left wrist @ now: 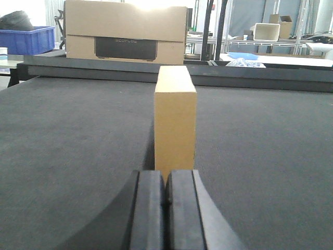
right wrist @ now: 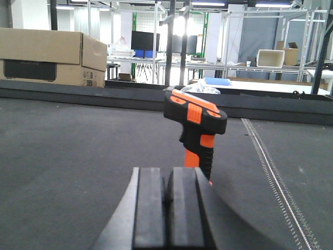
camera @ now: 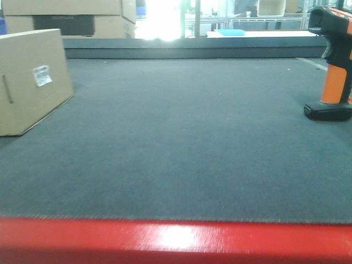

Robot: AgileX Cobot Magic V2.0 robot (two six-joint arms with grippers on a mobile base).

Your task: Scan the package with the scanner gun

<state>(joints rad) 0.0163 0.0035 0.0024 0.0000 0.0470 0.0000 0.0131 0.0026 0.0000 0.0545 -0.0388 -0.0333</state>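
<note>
Clenching nothing, left gripper (left wrist: 165, 208) faces the package (left wrist: 175, 122), whose white label (camera: 42, 75) is illegible; right gripper (right wrist: 167, 208) likewise clenched.

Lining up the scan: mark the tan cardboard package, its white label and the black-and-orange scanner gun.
Tan cardboard package (camera: 22, 98): front view, labelled face.
White label (camera: 42, 75): front view, its centre.
Black-and-orange scanner gun (camera: 334, 85): front view, orange neck.

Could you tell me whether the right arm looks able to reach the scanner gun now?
Probably yes: the scanner gun stands upright straight ahead of the right gripper, nothing between them, though its jaws are shut.
</note>
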